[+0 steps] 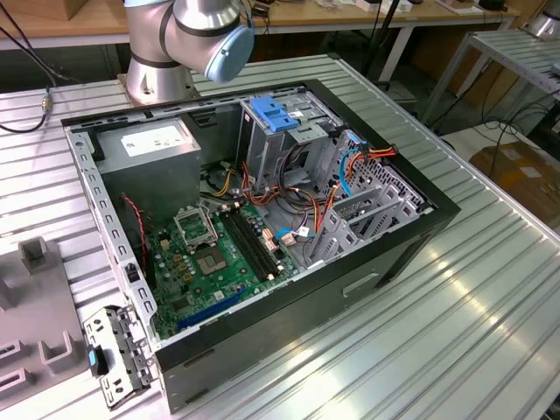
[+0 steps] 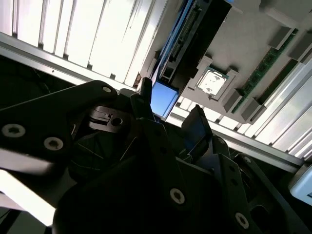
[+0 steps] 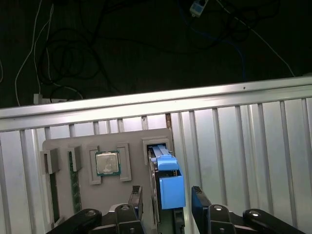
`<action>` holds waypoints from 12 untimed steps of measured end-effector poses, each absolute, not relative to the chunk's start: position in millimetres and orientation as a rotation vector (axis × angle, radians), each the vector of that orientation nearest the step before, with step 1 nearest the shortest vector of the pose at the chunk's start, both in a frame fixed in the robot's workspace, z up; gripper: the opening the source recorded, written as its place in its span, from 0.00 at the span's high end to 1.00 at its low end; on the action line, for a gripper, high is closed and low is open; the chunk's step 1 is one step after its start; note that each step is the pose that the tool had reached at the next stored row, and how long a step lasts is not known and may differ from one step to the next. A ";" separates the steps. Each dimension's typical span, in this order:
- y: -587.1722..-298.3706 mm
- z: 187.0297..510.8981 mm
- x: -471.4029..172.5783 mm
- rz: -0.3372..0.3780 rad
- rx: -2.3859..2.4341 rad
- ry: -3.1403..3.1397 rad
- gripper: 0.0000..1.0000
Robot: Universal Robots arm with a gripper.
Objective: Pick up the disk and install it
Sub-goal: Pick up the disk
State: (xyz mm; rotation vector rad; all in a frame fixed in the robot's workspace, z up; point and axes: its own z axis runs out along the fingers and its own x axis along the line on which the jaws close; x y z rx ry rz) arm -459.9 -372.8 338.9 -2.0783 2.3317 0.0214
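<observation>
Disk point(image 3: 165, 163) on edge in grey tray point(image 3: 68, 144) slot nr CPU point(image 3: 107, 162), gripper point(image 3: 166, 191) open & empty, fingers point(image 3: 200, 199) either side

clear gaps flank disk point(image 3: 166, 164) — gripper point(image 3: 167, 192) astride

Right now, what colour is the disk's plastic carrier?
Blue; the disk shows it best in the first wrist view.

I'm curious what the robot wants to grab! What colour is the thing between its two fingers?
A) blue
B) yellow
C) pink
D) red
A: in the first wrist view the gripper, fingers open, straddles the disk, which stands on edge in its blue carrier.
</observation>
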 end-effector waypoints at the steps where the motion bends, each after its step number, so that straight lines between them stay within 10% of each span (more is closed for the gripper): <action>1: -372.8 337.1 -460.9 0.017 -2.077 2.329 0.47; 12: -372.2 312.8 -466.0 0.012 -2.077 2.324 0.47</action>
